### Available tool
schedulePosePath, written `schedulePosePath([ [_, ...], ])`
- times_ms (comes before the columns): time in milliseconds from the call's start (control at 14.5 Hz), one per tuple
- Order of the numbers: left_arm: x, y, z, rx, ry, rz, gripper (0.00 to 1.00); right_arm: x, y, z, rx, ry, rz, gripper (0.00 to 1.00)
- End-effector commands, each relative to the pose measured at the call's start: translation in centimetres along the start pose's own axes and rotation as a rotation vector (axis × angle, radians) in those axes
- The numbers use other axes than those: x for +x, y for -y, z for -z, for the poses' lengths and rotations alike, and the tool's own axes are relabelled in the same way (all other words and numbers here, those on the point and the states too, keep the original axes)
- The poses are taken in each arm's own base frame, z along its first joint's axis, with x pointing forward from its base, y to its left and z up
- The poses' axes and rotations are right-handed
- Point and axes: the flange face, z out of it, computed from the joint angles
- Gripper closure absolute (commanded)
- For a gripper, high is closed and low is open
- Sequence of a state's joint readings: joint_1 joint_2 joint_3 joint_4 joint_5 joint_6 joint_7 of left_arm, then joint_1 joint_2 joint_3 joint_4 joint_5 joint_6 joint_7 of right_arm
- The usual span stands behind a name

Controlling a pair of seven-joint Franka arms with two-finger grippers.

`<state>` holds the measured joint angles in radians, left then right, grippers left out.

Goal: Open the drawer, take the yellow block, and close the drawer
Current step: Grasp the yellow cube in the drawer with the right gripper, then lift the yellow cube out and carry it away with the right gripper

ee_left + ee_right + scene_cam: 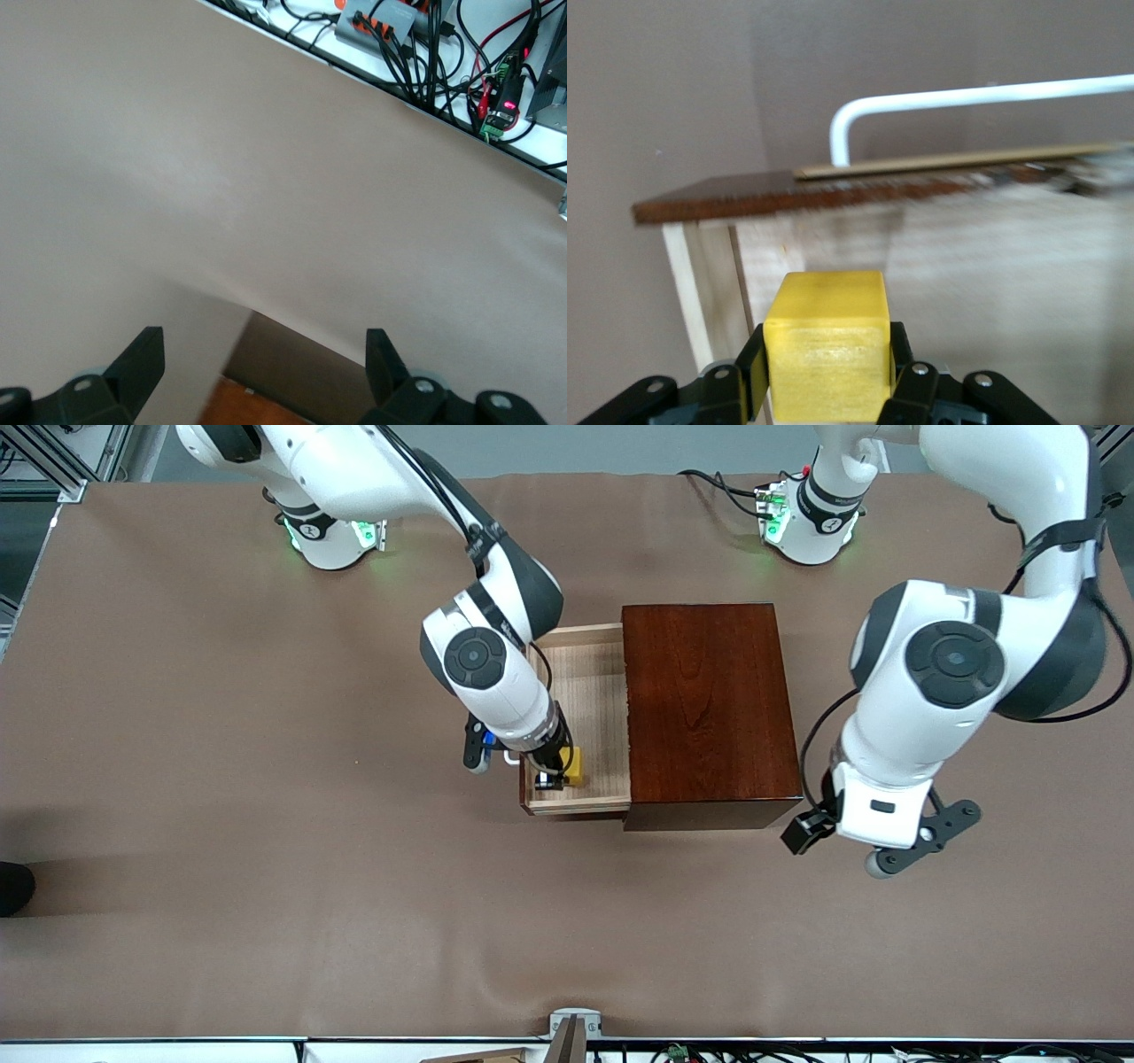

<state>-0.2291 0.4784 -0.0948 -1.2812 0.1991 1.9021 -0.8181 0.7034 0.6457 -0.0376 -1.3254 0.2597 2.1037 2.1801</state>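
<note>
The drawer stands pulled out of the dark reddish-brown box toward the right arm's end, its pale inside showing. My right gripper reaches down into the drawer's corner nearest the front camera and is shut on the yellow block. In the right wrist view the yellow block sits between both black fingers, with the drawer's front wall and white handle past it. I cannot tell whether the block touches the drawer floor. My left gripper moves open and empty over the table beside the box.
The brown cloth table surrounds the box. In the left wrist view the open left gripper hangs over the cloth and a corner of the box. Cables and electronics line the table's edge nearest the front camera.
</note>
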Motion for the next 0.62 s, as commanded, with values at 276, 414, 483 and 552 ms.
schedulePosePath([
  [276,2.4,4.3,1.6,0.013,0.002,-0.045,0.00,7.8,2.2,17.3,-0.145,0.036,0.331,0.69],
  [414,2.3,4.4,1.4,0.023,0.014,-0.074,0.00,14.6,5.1,18.7,-0.185,0.035,0.509,0.69],
  [483,2.2,4.4,1.2,0.027,0.019,-0.079,0.00,18.5,6.6,19.5,-0.196,0.046,0.606,0.69],
  [552,2.2,4.4,1.1,0.028,0.020,-0.079,0.00,22.2,8.1,20.2,-0.190,0.047,0.707,0.69],
])
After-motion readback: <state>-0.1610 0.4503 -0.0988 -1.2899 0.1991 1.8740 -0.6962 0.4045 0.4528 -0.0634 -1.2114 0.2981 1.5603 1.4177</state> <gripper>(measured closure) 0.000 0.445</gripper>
